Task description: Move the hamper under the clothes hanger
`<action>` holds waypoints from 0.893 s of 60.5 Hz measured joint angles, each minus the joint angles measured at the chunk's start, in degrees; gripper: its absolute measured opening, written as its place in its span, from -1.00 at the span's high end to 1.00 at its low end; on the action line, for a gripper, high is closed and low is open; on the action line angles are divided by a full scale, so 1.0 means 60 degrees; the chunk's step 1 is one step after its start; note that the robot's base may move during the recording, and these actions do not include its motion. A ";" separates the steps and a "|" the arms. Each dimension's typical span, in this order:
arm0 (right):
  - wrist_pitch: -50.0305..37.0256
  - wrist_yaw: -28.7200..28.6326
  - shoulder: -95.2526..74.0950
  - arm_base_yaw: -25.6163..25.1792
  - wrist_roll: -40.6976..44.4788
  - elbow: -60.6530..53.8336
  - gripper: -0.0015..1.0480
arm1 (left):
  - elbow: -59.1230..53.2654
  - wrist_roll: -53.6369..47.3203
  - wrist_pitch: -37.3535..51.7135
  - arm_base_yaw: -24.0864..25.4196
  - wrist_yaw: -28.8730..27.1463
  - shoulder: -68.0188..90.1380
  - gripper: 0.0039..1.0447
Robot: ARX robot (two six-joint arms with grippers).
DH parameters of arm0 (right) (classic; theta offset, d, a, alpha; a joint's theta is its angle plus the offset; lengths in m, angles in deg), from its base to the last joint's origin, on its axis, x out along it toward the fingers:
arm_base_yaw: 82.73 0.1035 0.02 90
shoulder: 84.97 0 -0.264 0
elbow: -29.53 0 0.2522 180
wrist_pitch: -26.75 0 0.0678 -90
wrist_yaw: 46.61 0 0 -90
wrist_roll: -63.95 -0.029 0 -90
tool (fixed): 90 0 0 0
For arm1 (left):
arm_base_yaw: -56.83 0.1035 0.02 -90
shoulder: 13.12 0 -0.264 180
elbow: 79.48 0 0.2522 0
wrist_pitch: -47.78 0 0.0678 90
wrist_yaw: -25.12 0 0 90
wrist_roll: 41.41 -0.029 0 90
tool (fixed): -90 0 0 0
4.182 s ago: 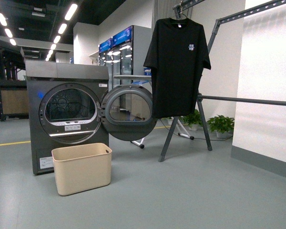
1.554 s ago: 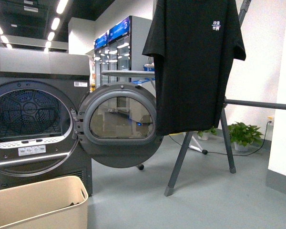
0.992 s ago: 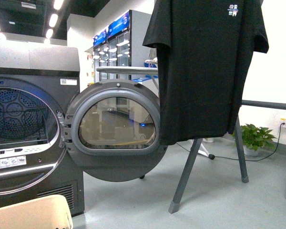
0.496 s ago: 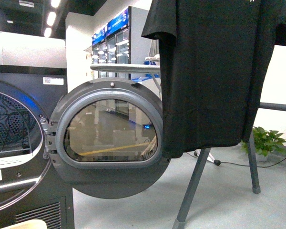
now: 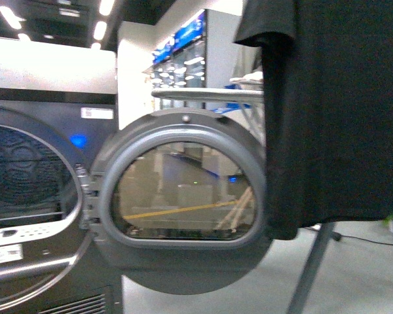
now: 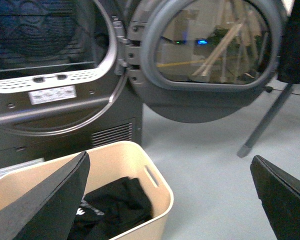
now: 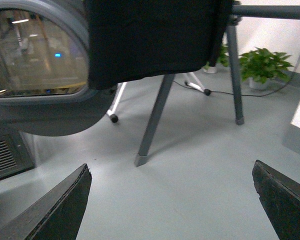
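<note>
Left gripper (image 6: pixel 169 157): jaws wide apart, nothing between them. You only get the two dark fingers (image 6: pixel 47 197) cut off at the picture's corners, and the arm is out of view. One finger overlaps the hamper (image 6: pixel 132 159) in the left wrist view; you can't tell whether it touches the rim.

Right gripper (image 7: pixel 170 166): jaws also spread wide and empty over bare floor (image 7: pixel 200 200). Its fingers are cropped the same way.

The hamper stands on the floor just in front of the dryer (image 6: pixel 65 115), below the drum opening. Its long back rim, the right end with a slot handle and much of the inside show, and the rest runs off the frame. A black garment (image 6: pixel 115 202) lies inside it, partly hidden by the finger. The front view shows no hamper at all.

The dryer's door (image 5: pixel 183 209) hangs open toward the clothes hanger (image 7: pixel 152 117). You see only the hanger's slanted legs and one horizontal bar, and its top is out of frame in every view. A black T-shirt (image 5: pixel 340 118) hangs from it, covering the door's edge and much of the frame; its upper part is cropped.

The hamper is not under the hanger. In the left wrist view the nearest leg (image 6: pixel 267 120) stands across open floor from it.

The front view is blurred, so the labels on the dryer are unreadable. A plant (image 7: pixel 262 65) stands at the wall behind the legs, and a cable (image 7: pixel 285 82) runs along the floor. A pale sliver at the edge of the right wrist view is too cut off to name.
</note>
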 joint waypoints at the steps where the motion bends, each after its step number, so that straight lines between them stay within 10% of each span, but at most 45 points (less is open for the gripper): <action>1: 0.0000 -0.0007 0.0000 0.0000 0.0000 0.0000 -0.85 | -0.0004 0.0000 0.0000 0.0000 0.0000 -0.0004 -0.88; 54: 0.0000 -0.0066 0.0000 0.0007 0.0000 0.0000 -0.85 | -0.0004 0.0004 0.0004 0.0004 -0.0029 -0.0015 -0.88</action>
